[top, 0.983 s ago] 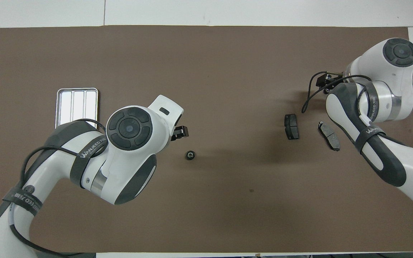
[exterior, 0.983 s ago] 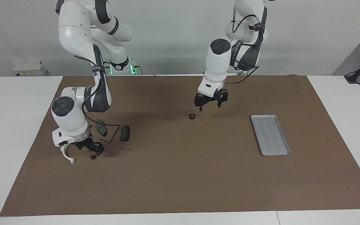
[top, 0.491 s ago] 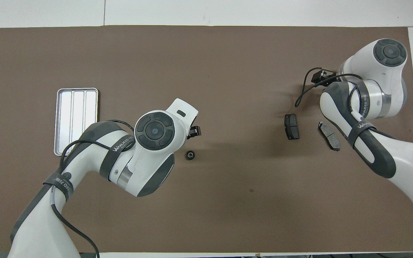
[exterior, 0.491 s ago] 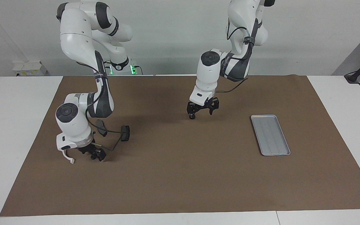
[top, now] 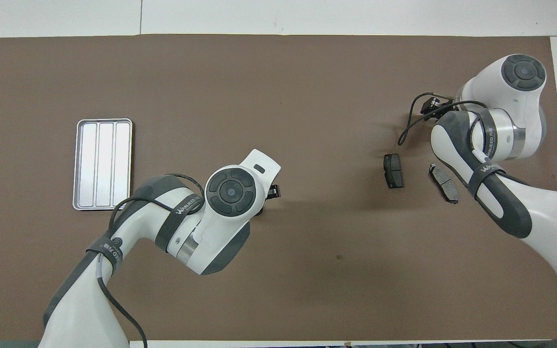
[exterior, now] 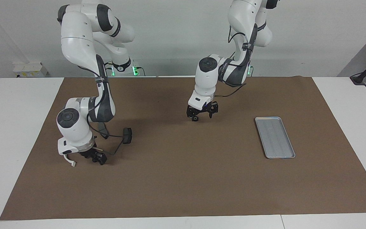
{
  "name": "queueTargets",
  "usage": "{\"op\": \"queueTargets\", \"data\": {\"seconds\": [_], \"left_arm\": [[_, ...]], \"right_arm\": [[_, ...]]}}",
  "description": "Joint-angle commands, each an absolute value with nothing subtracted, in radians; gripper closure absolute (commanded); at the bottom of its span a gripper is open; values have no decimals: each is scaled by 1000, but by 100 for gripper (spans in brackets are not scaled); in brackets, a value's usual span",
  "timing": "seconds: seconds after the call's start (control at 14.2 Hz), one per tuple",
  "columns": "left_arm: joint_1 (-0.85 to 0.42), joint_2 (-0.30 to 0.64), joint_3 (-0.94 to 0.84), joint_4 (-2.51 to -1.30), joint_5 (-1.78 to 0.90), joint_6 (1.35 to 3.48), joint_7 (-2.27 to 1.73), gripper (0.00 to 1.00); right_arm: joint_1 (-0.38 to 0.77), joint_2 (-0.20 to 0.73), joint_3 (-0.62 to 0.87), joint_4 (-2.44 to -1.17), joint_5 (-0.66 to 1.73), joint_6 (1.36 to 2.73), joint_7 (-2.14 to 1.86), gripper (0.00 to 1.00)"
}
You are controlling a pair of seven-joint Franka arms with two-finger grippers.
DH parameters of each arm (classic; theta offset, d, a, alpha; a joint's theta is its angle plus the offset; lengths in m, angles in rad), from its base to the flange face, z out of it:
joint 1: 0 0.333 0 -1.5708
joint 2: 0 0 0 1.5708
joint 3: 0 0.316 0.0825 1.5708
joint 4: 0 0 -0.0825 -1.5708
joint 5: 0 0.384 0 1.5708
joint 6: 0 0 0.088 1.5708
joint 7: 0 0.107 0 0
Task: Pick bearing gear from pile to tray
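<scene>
The left end effector (exterior: 198, 116) is lowered, spread, around the bearing gear (exterior: 195, 119), nearer than before; the right end effector (exterior: 98, 157) grip is open.

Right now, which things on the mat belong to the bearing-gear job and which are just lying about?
Job: black bearing gear, on the mat under the left gripper; tray; right gripper, low beside the white half-ring.
Lying about: two brake pads; white half-ring; brown mat.
</scene>
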State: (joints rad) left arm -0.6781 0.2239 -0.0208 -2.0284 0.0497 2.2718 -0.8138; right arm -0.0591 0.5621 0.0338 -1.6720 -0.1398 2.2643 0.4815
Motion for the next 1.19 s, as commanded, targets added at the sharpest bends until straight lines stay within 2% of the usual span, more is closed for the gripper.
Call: {"op": "queueTargets", "data": {"seconds": [0.0,0.28,0.42,0.56,0.7,1.12], "left_arm": [[-713,201,-5,-2074,52,2306,-844,0],[-715,212,-6,-2082,34,2336,-842,0],[-718,212,-6,-2115,34,2371,-833,0],[-718,213,-5,-2152,34,2433,-831,0],[-718,213,-6,-2167,34,2460,-828,0],[-738,219,-5,-2168,34,2476,-825,0]], "right_arm": [[-72,572,46,-1663,-144,2270,500,24],[-72,572,48,-1666,-143,2272,499,48],[-72,572,48,-1667,-138,2273,499,57],[-74,572,48,-1669,-138,2272,494,76],[-72,572,48,-1671,-140,2272,489,100],[-72,571,48,-1667,-141,2258,472,100]]}}
